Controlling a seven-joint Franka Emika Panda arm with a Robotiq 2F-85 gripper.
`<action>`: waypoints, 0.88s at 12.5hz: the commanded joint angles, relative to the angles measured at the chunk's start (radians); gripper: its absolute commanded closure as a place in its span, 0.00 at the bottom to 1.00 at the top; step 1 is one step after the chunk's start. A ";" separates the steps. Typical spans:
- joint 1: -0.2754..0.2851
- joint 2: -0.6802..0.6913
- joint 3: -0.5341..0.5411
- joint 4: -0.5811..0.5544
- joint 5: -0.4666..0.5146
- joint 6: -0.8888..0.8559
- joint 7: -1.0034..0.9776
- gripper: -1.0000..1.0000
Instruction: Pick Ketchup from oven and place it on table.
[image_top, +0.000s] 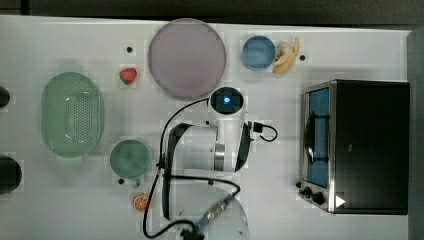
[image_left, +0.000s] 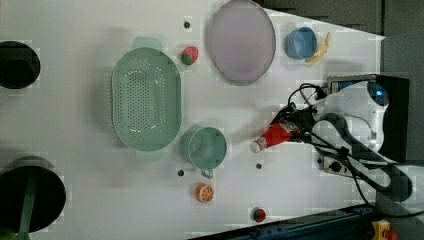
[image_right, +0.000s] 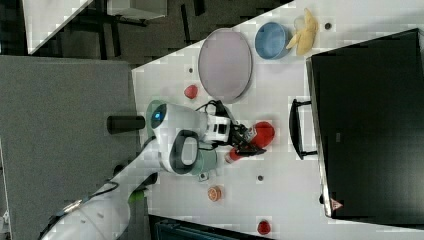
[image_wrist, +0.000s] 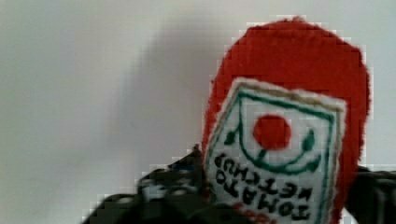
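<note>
The ketchup (image_wrist: 289, 70) bottle looks like fuzzy red fabric with a stitched white label. The tabletop (image_top: 60, 200) is plain matt white, while the oven (image_top: 372, 145) has a dull black casing, silvery metal frame and glossy blue-tinted glass door.

Worktop (image_top: 60, 200): white w/ a few small dark round holes. Ketchup (image_left: 274, 135): red body, white cap; label (wrist view) white w/ green border, red dot, dark lettering. Oven (image_top: 370, 145): black box, silver front frame, blue-tinted glass, black handle & knobs. Colander (image_left: 145, 97): pale green, fine perforated dot pattern. Cup (image_top: 130, 158): darker green. Plate (image_top: 187, 58): dull lilac-grey. Bowl (image_top: 258, 52): blue. Banana (image_top: 287, 57): yellow, whitish peeled end. Strawberry (image_top: 128, 75): red, green top. Orange slice (image_left: 204, 192): orange w/ pale segment lines. Arm (image_top: 225, 135): white, black bands, blue light.
</note>
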 joint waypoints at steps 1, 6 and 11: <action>0.007 -0.070 0.001 0.031 0.016 0.068 0.008 0.00; 0.011 -0.335 0.001 0.121 0.015 -0.165 0.025 0.00; 0.011 -0.523 0.005 0.340 0.000 -0.500 0.025 0.00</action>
